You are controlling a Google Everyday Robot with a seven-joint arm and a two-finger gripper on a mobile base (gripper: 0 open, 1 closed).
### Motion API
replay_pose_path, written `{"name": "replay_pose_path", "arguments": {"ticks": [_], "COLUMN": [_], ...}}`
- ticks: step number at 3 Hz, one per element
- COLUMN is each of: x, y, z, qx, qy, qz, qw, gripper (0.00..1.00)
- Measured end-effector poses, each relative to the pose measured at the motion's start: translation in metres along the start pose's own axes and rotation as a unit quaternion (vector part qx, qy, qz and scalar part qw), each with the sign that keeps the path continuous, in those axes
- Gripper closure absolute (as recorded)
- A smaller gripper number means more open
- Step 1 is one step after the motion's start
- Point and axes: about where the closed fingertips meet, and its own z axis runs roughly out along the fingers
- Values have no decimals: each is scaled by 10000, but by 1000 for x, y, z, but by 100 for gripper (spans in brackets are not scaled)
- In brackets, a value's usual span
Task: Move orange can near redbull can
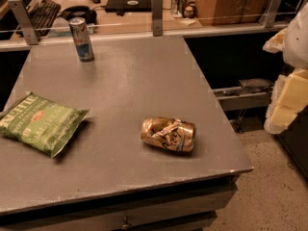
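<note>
The orange can point(168, 134) is dented and lies on its side on the grey table point(139, 76), near the front right. The redbull can point(82, 39) stands upright at the table's far left, near the back edge. The two cans are far apart, with bare table surface between them. My gripper point(288, 93) shows as pale yellow-white parts at the right edge of the view, off the table to the right and well apart from both cans. It holds nothing that I can see.
A green chip bag point(41, 122) lies flat at the table's left front. A low rail with metal posts point(157, 13) runs along the back edge. Behind it are a keyboard point(41, 11), a laptop point(127, 4) and greenish cans point(180, 1). Floor lies right of the table.
</note>
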Motion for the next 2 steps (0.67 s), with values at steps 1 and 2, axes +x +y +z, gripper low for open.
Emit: {"name": "replay_pose_path", "arguments": {"ticks": [1,2], "x": [0,-29], "y": [0,10], "z": [0,24], "qx": [1,-202], "qy": [0,-313], "qz": [0,-51], "qw": [10000,9993], "gripper": [0,0]}}
